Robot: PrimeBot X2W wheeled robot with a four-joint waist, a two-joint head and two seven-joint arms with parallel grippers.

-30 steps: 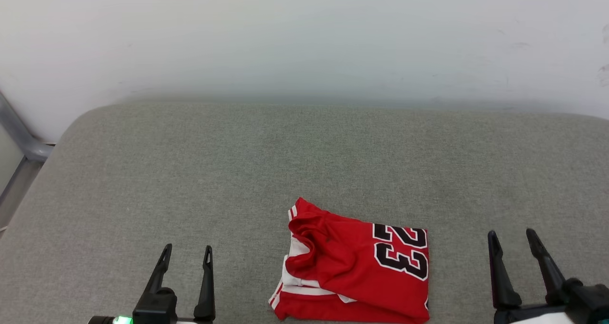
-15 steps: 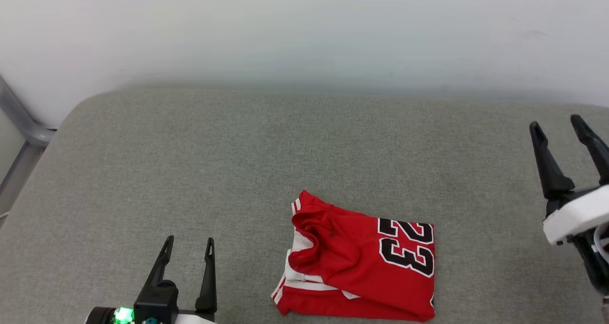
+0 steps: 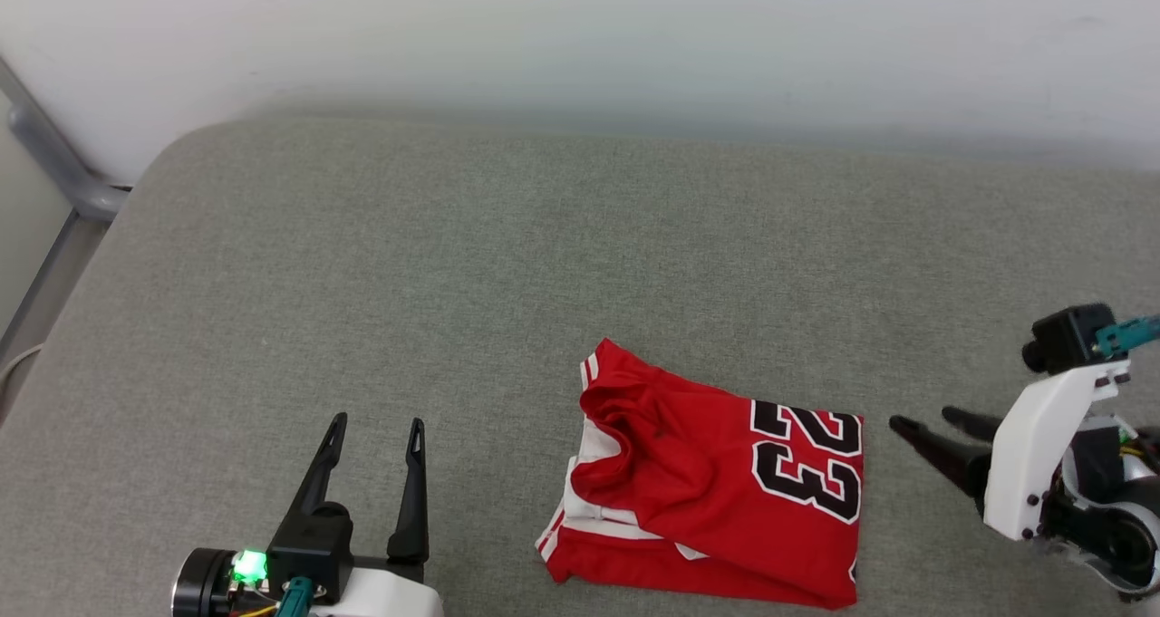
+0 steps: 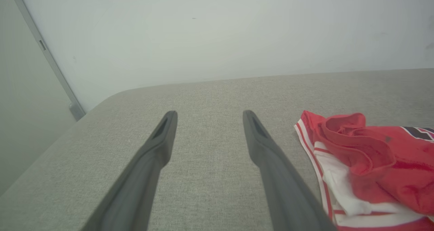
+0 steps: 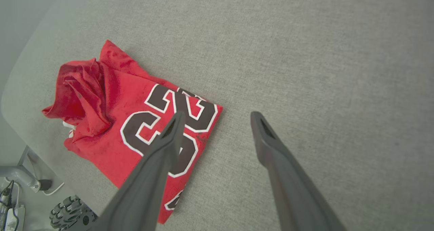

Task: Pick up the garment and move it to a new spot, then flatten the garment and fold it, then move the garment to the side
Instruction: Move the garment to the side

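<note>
Your grey bench (image 3: 362, 282) meets a white wall (image 3: 580, 37), with a metal post (image 3: 54, 159) at its left corner. Your left hand (image 3: 378, 420) and right hand (image 3: 919, 416) both stand wide and empty, either side of the shirt (image 3: 716, 490). It lies folded near the bench's front edge: red, rumpled at the collar, white sleeve, black 23.

A grey table top before a white wall (image 3: 580, 37)

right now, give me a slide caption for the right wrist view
Open right gripper angled toward the folded red number 23 jersey on the grey fabric surface.
</note>
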